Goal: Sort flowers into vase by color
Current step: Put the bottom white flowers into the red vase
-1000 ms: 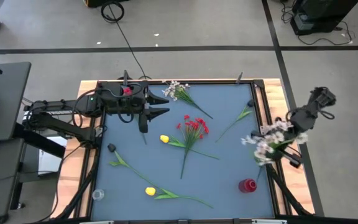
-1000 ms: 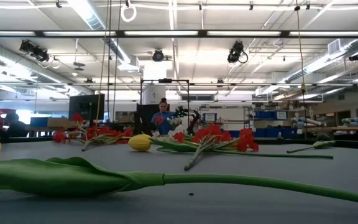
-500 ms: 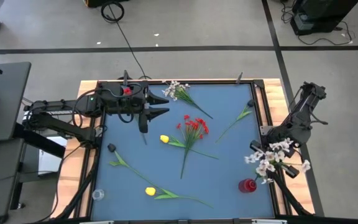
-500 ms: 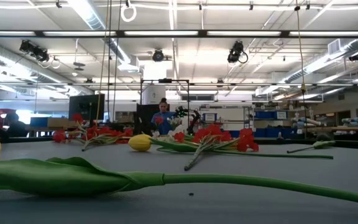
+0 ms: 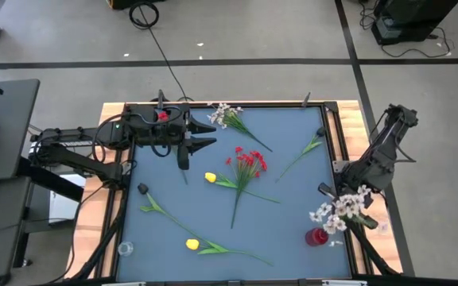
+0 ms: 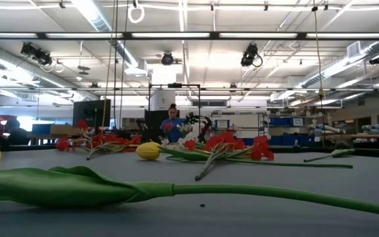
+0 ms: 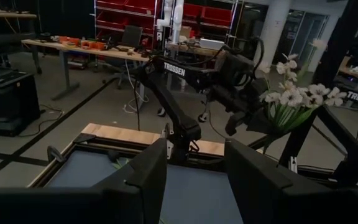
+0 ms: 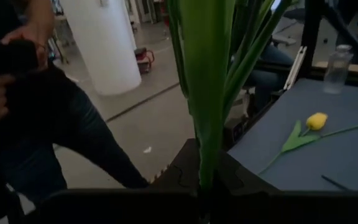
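The right gripper (image 5: pixel 355 205) is clenched on a spray of small white blossoms (image 5: pixel 336 213) just above the small red vase (image 5: pixel 317 237) at the table's near right corner. Nothing looks sorted yet, I'd say: the red blossom cluster (image 5: pixel 249 162), two yellow tulips (image 5: pixel 211 178) and another white spray (image 5: pixel 225 116) lie loose. The left gripper (image 5: pixel 201 138) waits with fingers spread at the far left

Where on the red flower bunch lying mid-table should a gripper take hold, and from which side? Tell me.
Grip the red flower bunch on its bare green stem, below the blossoms, coming straight down from above. It lies flat, stem running toward the table's near edge and across the stem of the yellow tulip beside the blossoms. Set the fingers across the stem.
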